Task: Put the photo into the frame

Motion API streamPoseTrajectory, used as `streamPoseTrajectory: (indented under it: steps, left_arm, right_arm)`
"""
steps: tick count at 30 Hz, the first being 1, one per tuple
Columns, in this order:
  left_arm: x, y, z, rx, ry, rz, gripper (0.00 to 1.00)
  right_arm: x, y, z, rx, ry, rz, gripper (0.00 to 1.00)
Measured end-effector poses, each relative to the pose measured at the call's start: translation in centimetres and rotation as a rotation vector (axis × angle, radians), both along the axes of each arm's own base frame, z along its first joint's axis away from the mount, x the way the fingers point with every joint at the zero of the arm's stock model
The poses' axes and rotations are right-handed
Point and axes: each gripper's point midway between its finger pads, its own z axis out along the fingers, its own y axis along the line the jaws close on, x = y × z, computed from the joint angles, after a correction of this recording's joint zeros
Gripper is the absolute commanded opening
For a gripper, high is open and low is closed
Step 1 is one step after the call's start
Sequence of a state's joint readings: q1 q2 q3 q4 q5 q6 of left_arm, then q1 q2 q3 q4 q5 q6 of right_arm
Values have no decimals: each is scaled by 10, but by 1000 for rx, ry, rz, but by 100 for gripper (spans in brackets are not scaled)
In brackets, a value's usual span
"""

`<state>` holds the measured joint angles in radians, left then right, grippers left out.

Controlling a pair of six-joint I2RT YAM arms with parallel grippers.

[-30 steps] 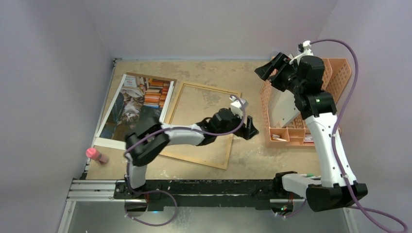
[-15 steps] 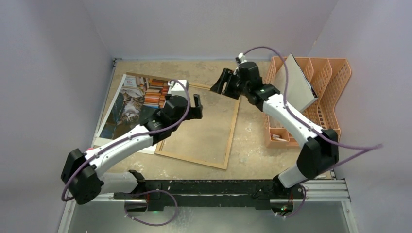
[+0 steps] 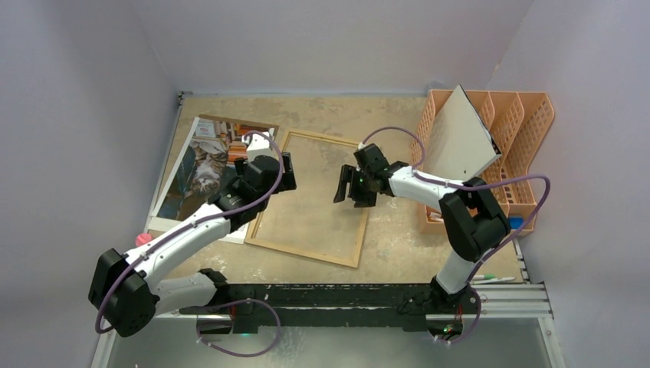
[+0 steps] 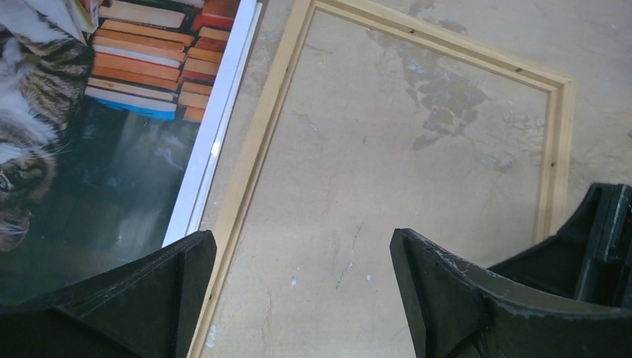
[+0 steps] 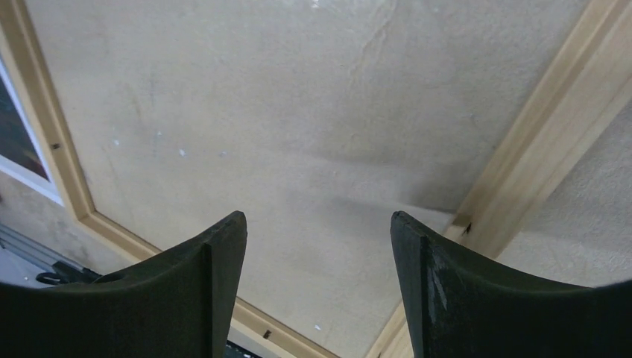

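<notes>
Now the right gripper [image 3: 343, 188] hangs low over the right half of the frame [image 3: 329, 138], its fingers spread and empty. Half a second ago it was up at the frame's far right corner. The left gripper [image 3: 289, 173] has drawn back leftward, from over the frame's inside to just above its left rail. Its fingers stand wide apart, holding nothing, with that rail showing between them. The frame lies flat on the worktop [image 3: 391, 245], where it lay before. The photo [image 3: 201, 165] lies flat just left of it, unmoved, with a white border [image 4: 216, 142] running close alongside the left rail. A grey-white board [image 3: 460, 142] leans in the orange file rack [image 3: 529, 130].
</notes>
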<state>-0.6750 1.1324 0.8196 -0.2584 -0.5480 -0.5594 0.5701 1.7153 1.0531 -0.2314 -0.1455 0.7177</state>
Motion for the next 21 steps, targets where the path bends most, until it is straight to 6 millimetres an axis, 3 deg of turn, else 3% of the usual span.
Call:
streamPoseTrajectory:
  steps: [6, 15, 21]
  left_arm:
    - [12, 11, -21, 20, 54, 41, 93]
    - [30, 21, -39, 24, 124, 75, 93]
    - [46, 27, -54, -10, 193, 78, 92]
  right_arm:
    - [-14, -8, -18, -17, 38, 1, 73]
    - [-9, -14, -20, -51, 16, -30, 73]
    - [6, -48, -24, -229, -57, -144, 75]
